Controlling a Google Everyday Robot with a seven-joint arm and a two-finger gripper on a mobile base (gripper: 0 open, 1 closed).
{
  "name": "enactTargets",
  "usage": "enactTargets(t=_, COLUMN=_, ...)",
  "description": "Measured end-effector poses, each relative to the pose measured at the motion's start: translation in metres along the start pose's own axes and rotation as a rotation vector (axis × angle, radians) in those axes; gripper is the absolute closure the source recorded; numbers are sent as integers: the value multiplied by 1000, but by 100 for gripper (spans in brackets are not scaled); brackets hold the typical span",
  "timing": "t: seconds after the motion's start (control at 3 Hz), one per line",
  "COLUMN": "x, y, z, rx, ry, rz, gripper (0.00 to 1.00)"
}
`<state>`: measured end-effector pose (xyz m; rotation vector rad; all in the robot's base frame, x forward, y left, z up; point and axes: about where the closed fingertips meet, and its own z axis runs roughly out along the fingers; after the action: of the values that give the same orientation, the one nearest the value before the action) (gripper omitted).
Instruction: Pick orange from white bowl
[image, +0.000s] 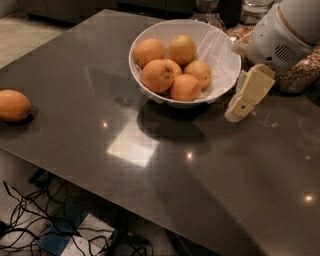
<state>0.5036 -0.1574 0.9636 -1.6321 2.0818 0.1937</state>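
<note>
A dark grey table (165, 180) fills most of the view, glossy enough to throw back spots of ceiling light and a pale square patch near its middle. The white bowl (221, 50) sits on it toward the upper centre of the frame, lined with crinkled white paper and holding five round fruits. The orange (158, 75), the biggest of them, lies at the front left of the pile, touching its neighbours; two smaller oranges (182, 49) sit behind it and two more to its right. The gripper (239, 107), cream-coloured, hangs just beside the bowl's right rim in the upper right of the frame, outside the bowl, tilted down and to the left, with its tip well above the table (whether it is open or closed I cannot tell from here). It holds nothing and touches none of the fruit. Above it is the white, rounded body of the arm (280, 35), with a small vent grille on its side. Behind the arm stands a glass jar of grain (300, 75), partly hidden. An oval, lemon-shaped orange fruit (13, 105) lies alone near the table's left edge, well apart from the bowl. Below the table's near edge, in the lower left, black cables (30, 220) tangle on the floor.
</note>
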Motion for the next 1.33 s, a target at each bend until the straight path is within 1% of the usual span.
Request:
enactTargets(t=0.33, x=-29, y=-15, z=18, rx=-20, ry=-99, rz=-11, gripper=0)
enactTargets(t=0.67, x=-31, y=-14, z=19, rx=-15, ry=-113, rz=-10, gripper=0)
enactTargets(t=1.0, x=-37, y=-19, z=30, rx=-3, ry=-186, rz=29, gripper=0)
enactTargets(t=1.33, x=-52, y=-33, z=44, rx=11, ry=-256, rz=54, gripper=0)
